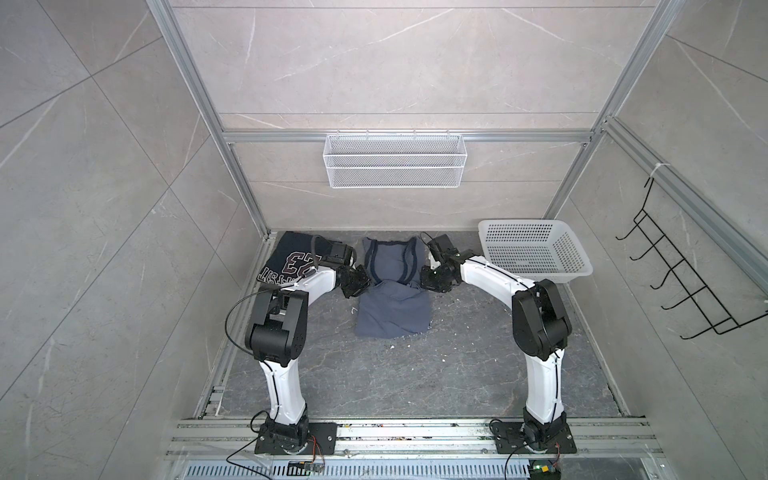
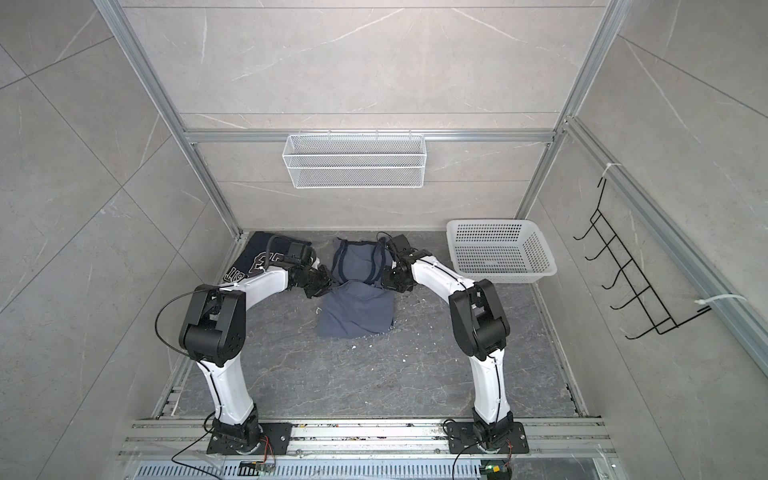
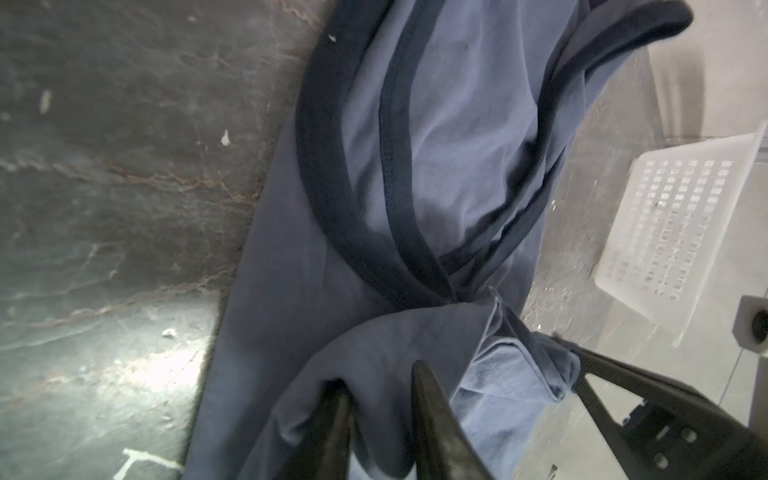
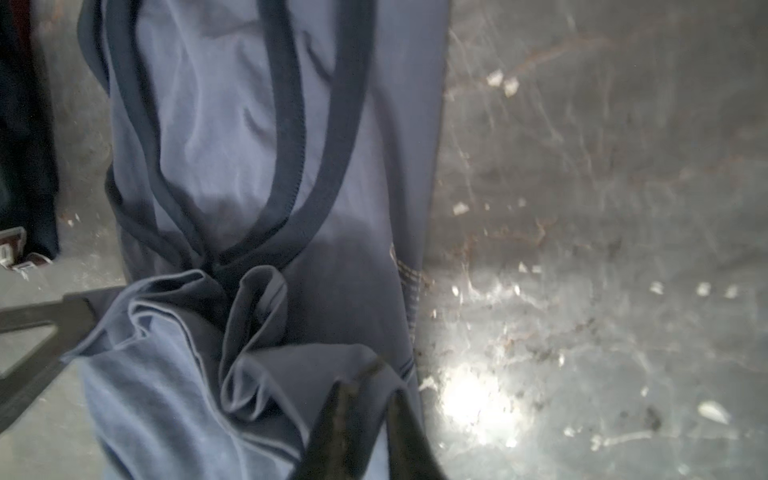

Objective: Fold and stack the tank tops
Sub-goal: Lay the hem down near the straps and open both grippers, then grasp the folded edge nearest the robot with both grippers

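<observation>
Both end effectors, left [image 3: 379,376] and right [image 4: 371,390], sit jaws slightly apart at the hem corners of the slate-blue tank top [image 1: 392,307] mid-counter [image 1: 415,374], hem laid over body, likely finishing a half-fold; navy tank top [image 1: 286,257] lies back-left.

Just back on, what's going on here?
Both arms are working the slate-blue tank top in the middle, whose lower half lies folded up over itself. The left gripper and right gripper sit at that folded edge, jaws slightly parted. The navy tank top lies far left, the white basket far right.
</observation>
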You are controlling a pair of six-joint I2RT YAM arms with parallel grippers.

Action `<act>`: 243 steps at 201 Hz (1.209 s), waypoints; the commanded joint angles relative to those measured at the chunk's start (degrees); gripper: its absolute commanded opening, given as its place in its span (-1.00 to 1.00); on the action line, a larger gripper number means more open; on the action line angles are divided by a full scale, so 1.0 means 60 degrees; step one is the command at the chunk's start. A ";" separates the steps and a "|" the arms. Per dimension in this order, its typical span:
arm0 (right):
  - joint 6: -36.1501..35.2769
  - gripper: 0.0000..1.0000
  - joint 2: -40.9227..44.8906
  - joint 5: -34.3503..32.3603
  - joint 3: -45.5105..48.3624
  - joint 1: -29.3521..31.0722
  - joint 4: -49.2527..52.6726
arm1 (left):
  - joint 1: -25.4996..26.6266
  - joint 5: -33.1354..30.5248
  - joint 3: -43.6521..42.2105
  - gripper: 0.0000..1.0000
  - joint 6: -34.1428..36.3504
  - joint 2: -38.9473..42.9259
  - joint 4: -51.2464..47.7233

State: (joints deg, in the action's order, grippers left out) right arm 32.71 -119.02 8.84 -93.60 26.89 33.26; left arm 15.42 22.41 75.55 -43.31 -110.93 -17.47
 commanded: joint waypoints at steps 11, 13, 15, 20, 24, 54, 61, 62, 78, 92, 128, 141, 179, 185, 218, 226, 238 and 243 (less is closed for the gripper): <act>-0.0334 -0.02 -0.0191 -0.0178 -0.0597 -0.0116 0.0570 | -0.0124 -0.0303 0.0626 0.03 0.0361 -0.0136 -0.0281; -0.0356 0.00 -0.0159 -0.0194 -0.0596 -0.0128 0.0589 | -0.0124 -0.0328 0.0638 0.05 0.0395 -0.0125 -0.0318; -0.0373 0.03 -0.0129 -0.0212 -0.0570 -0.0131 0.0601 | -0.0120 -0.0353 0.0666 0.08 0.0426 -0.0099 -0.0341; -0.0419 0.09 -0.0032 -0.0271 -0.0513 -0.0134 0.0631 | -0.0118 -0.0403 0.0722 0.17 0.0515 -0.0026 -0.0434; -0.0431 0.13 0.0073 -0.0297 -0.0451 -0.0153 0.0651 | -0.0123 -0.0431 0.0771 0.23 0.0596 0.0045 -0.0507; -0.0630 0.26 0.1074 0.0042 0.0625 -0.0167 0.0347 | -0.0125 -0.0765 0.0838 0.56 0.1202 0.0855 -0.1144; -0.0650 0.27 0.1323 0.0162 0.0919 -0.0158 0.0240 | -0.0124 -0.0844 0.0661 0.59 0.1248 0.1135 -0.1145; -0.0656 0.27 0.1366 0.0179 0.0972 -0.0160 0.0227 | -0.0124 -0.0854 0.0641 0.59 0.1259 0.1199 -0.1160; -0.0608 0.28 0.2053 0.0490 0.1934 -0.0156 -0.0121 | -0.0067 -0.1149 -0.0069 0.61 0.1344 0.1999 -0.1280; -0.0550 0.27 0.2581 0.1003 0.2882 -0.0091 -0.0671 | 0.0126 -0.1492 -0.0898 0.61 0.1344 0.2779 -0.1368; -0.0391 0.27 0.3372 0.1913 0.4608 0.0364 -0.1587 | 0.0759 -0.1864 -0.3409 0.57 0.1008 0.4693 -0.1164; -0.0268 0.28 0.3470 0.2040 0.5004 0.0571 -0.1839 | 0.0849 -0.1764 -0.4141 0.56 0.0805 0.5231 -0.0977; 0.0157 0.28 0.3339 0.2179 0.5493 0.1132 -0.2378 | 0.0945 -0.1403 -0.5891 0.53 0.0433 0.5928 0.0066; 0.0211 0.26 0.3294 0.2249 0.5491 0.1209 -0.2462 | 0.0946 -0.1349 -0.6026 0.50 0.0424 0.5888 0.0226; 0.0393 0.03 0.3081 0.2109 0.5227 0.1462 -0.2422 | 0.0946 -0.1101 -0.6234 0.31 0.0411 0.5400 0.0936; 0.0422 -0.03 0.3121 0.2015 0.5218 0.1481 -0.2348 | 0.0947 -0.1071 -0.6227 0.24 0.0396 0.5303 0.0993; 0.0438 -0.16 0.3241 0.1908 0.5186 0.1494 -0.2256 | 0.0949 -0.1080 -0.6184 0.17 0.0438 0.5209 0.1034; 0.0437 -0.23 0.3294 0.1862 0.5159 0.1498 -0.2208 | 0.0959 -0.1073 -0.6170 0.15 0.0458 0.5178 0.1045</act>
State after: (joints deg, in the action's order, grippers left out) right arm 34.30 -99.55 21.21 -61.08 35.57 19.75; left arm 21.12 14.61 37.56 -40.49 -78.96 -14.98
